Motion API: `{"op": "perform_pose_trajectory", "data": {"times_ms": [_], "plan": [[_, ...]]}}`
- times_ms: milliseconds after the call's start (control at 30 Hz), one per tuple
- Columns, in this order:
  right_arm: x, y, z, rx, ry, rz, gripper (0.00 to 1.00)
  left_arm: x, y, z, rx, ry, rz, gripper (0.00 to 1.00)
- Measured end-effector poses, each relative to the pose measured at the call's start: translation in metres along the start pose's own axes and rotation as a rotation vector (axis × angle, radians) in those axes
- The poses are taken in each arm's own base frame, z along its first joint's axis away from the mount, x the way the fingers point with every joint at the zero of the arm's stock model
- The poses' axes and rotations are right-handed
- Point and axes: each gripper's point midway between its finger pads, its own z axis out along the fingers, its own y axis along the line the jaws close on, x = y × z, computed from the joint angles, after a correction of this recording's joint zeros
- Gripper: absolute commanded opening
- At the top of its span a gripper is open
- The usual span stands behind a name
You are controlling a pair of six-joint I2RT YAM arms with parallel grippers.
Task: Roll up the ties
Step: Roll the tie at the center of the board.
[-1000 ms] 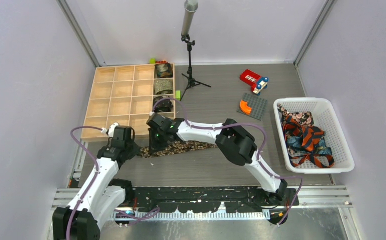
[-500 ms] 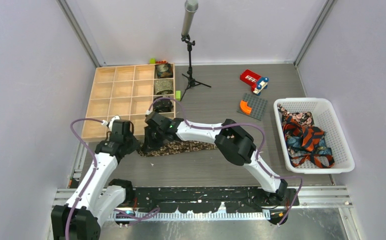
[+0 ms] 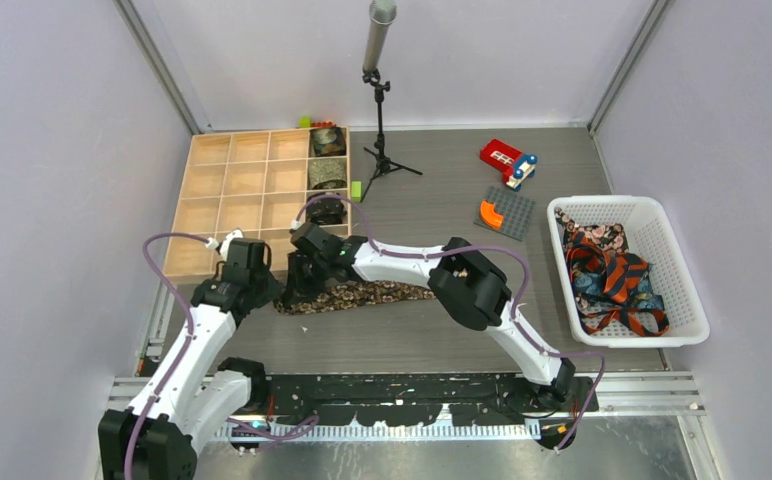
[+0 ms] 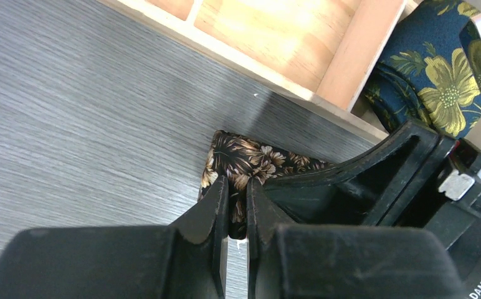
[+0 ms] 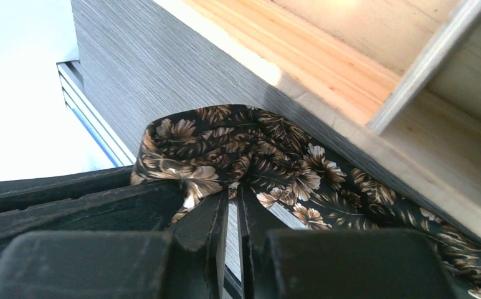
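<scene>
Brown floral tie [image 3: 362, 295] lies flat on table [image 3: 382, 335], just in front of wooden compartment tray [image 3: 232, 190]. Left gripper [image 3: 274, 296] is at tie's left end, now beside right gripper [image 3: 300, 288]. Both jaws narrowed to slit, fabric pinched. First turn of roll judged starting. Tray edge close behind, grippers crowded. Coiled ties [image 3: 327, 175] sit in tray. Unrolled ties [image 3: 612, 275] wait in white basket [image 3: 662, 210], well apart.

Dark brown tie [image 5: 269, 156] with tan floral print; navy tie [image 4: 437, 68] with yellow flowers; grey-grained counter [image 4: 70, 93]; pale wooden tray [image 3: 232, 190].
</scene>
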Motion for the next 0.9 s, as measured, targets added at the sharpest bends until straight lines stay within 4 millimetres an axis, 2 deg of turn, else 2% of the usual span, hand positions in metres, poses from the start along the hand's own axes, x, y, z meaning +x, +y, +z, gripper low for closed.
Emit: {"op": "perform_pose_trajectory", "data": {"times_ms": [200, 433, 667, 900], "plan": [[-0.002, -0.009, 0.0, 0.029, -0.012, -0.009, 0.17, -0.008, 0.01, -0.005, -0.032, -0.078, -0.063, 0.0], [0.008, -0.031, -0.006, 0.1, -0.004, -0.008, 0.17, 0.0, 0.024, -0.001, -0.075, -0.102, -0.116, 0.0], [0.008, -0.028, -0.006, 0.095, -0.005, -0.012, 0.17, -0.002, 0.023, -0.003, -0.067, -0.115, -0.142, 0.0], [-0.008, -0.007, 0.002, 0.045, -0.031, -0.028, 0.17, -0.002, 0.023, -0.004, -0.065, -0.117, -0.145, 0.0]]}}
